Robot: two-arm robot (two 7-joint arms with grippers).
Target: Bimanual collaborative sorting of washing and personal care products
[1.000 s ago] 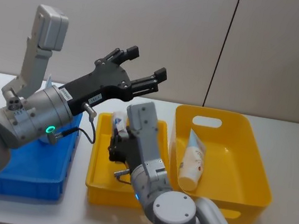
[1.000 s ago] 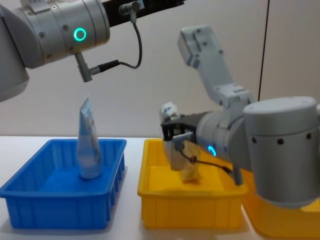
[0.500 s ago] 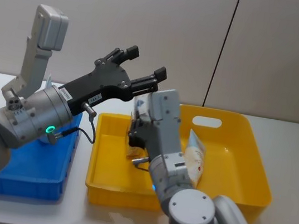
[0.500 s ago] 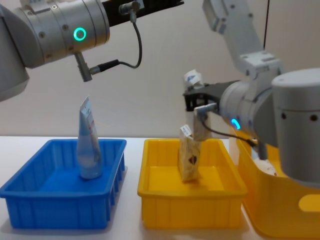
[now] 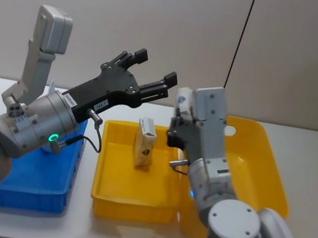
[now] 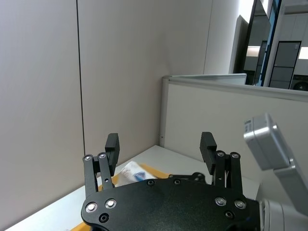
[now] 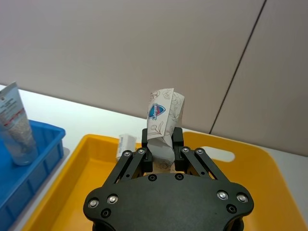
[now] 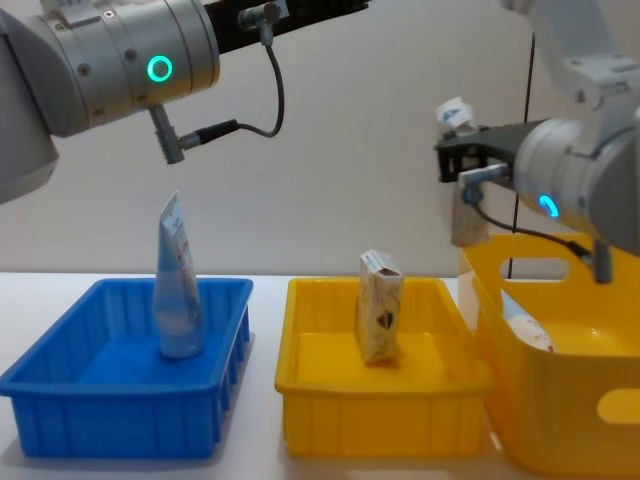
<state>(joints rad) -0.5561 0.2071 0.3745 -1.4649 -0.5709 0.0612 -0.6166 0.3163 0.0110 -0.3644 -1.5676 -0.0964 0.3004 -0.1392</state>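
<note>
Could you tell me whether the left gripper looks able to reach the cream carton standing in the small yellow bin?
Probably yes. The left gripper hangs open above the small yellow plastic bin, and the upright cream carton with a dark emblem has open space above it. The right gripper is off over the larger bin.

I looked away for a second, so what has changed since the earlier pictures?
The right gripper, shut on a cream carton, rose out of the small yellow bin and swung right toward the large yellow bin. The other carton, the tube in the blue bin and the raised, open left gripper stayed put.
</note>
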